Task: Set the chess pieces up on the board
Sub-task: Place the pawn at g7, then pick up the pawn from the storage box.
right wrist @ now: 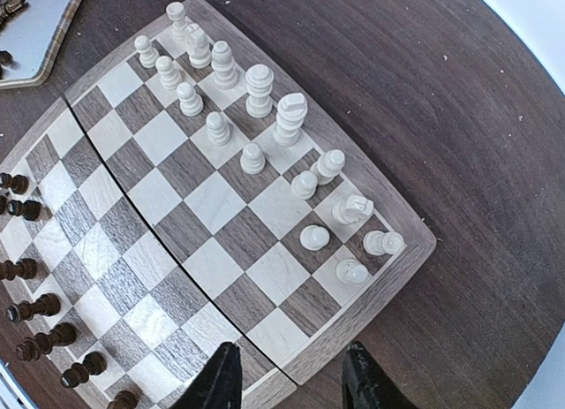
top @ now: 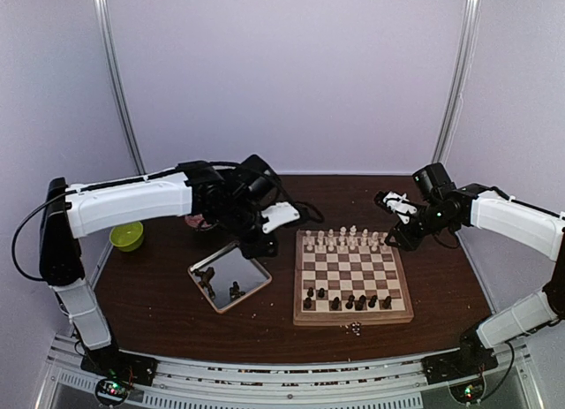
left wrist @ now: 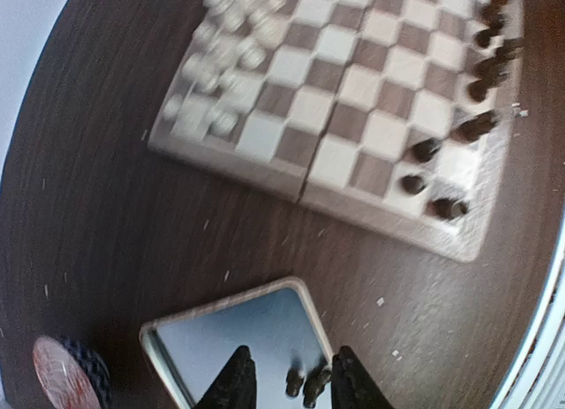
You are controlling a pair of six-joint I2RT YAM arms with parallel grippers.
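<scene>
Two dark brown chess pieces (left wrist: 294, 382) stand on the square silver metal tray (left wrist: 221, 329) between the parted fingers of the left gripper (left wrist: 293, 352). The right gripper (right wrist: 291, 352) hangs agape over the checkered wooden board (right wrist: 221, 223); its wrist view shows the cream pieces upright.

Left arm (top: 132, 204): the upper link is raised from the near-left base to a high elbow at the left. The white forearm is extended level toward the centre and the wrist is bent down. The left gripper (left wrist: 291, 384) is pointed downward with its dark fingers (left wrist: 234, 382) held apart. Right arm (top: 516, 223): the upper link is raised from the near-right base to an elbow at the right. The forearm is reached inward and slightly away, the wrist is tipped down, and the right gripper (right wrist: 291, 378) is aimed downward with its fingers parted.
</scene>
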